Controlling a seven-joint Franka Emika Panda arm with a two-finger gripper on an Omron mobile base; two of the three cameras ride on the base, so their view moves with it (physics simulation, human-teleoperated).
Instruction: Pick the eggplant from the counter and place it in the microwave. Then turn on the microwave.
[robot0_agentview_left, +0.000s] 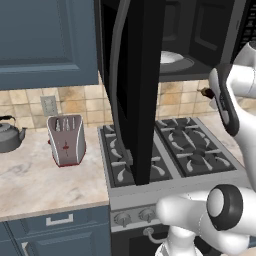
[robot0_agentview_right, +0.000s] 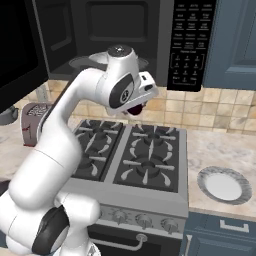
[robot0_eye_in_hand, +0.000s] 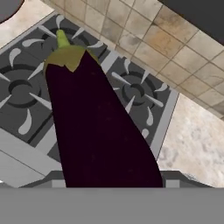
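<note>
Grasping the eggplant (robot0_eye_in_hand: 94, 127), gripper (robot0_agentview_right: 136, 107) hangs above the stove (robot0_agentview_right: 145, 155). Microwave (robot0_agentview_right: 115, 30) door open; plate (robot0_agentview_right: 223, 185) at 4 o'clock on bench (robot0_agentview_right: 220, 150).

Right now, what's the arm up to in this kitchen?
The hand holds the eggplant in the air above the gas stove, just below the microwave. The microwave door hangs wide open, with the white plate inside bare. So the eggplant is picked but not yet placed, and the keypad is untouched.

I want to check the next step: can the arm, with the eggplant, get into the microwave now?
Probably yes: the microwave door hangs wide open and the eggplant, gripped in the jaws, sits just below the opening, above the stove.
</note>
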